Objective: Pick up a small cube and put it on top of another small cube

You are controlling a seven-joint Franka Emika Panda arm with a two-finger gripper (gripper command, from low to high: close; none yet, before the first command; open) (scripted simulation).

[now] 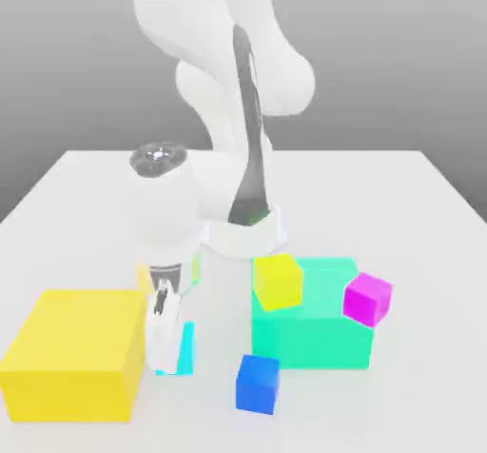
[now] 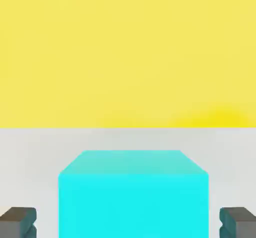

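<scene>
Currently the gripper (image 1: pixel 169 351) straddles the small cube (image 2: pixel 132 194) on the tabletop (image 1: pixel 399 194), jaws spread either side; lifting and stacking remain.

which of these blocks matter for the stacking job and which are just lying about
In play: small light-cyan cube between the gripper fingers; blue cube, magenta cube or small yellow cube as possible base.

Lying about: big yellow block, big teal-green block.

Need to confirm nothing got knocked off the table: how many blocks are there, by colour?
Yellow: 2, a big block and a small cube
Teal-green: 1, big block
Light-cyan: 1, small cube
Blue: 1
Magenta: 1
Total: 6
</scene>
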